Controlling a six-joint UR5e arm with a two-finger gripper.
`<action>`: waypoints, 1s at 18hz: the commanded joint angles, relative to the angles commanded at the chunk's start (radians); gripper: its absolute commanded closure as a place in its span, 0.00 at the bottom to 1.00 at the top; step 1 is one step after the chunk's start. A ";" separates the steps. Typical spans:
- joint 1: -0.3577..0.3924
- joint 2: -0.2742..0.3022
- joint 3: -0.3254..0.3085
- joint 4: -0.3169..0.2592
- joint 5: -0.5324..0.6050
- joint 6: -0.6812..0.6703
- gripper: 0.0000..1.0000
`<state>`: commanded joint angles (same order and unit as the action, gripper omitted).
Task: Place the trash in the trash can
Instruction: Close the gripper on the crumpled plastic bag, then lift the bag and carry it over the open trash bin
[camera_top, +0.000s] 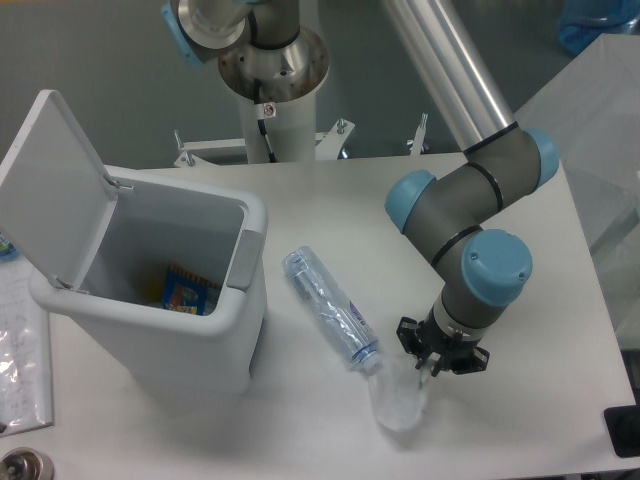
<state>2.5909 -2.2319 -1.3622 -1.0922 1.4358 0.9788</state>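
The fixed camera looks down on a white desk (500, 230) from the front. The arm (470, 215) reaches in from the upper middle, and its hand (432, 362) points downward at the near right part of the desk. The black fingers (410, 338) stand close together around the top of the clear plastic cup (398, 398). The cup is low at the desk surface, directly under the hand, and it looks a little crushed. The fingers seem to press on its rim, but from this angle I cannot tell surely if they grip it or only touch it. The green straw is not clear to see here; it is hidden by the hand.

The clear plastic bottle (330, 308) lies on its side on the desk, diagonal, with its cap end near the cup and its bottom end pointing toward the trash can (170, 325). The cap end is just beside the cup, maybe touching it.

The trash can stands at the left side of the desk, well apart from the hand. Its flat lid (48, 185) is open and stands up at the left back. Inside, at the bottom, lies a colourful package (185, 292) with blue and yellow print. Behind the desk stands the robot base column (275, 80).
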 joint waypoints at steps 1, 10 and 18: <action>0.000 0.003 0.000 0.000 0.000 -0.002 1.00; 0.015 0.063 0.006 0.015 -0.018 -0.025 1.00; 0.031 0.179 0.038 0.017 -0.135 -0.035 1.00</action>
<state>2.6216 -2.0527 -1.3238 -1.0753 1.3009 0.9434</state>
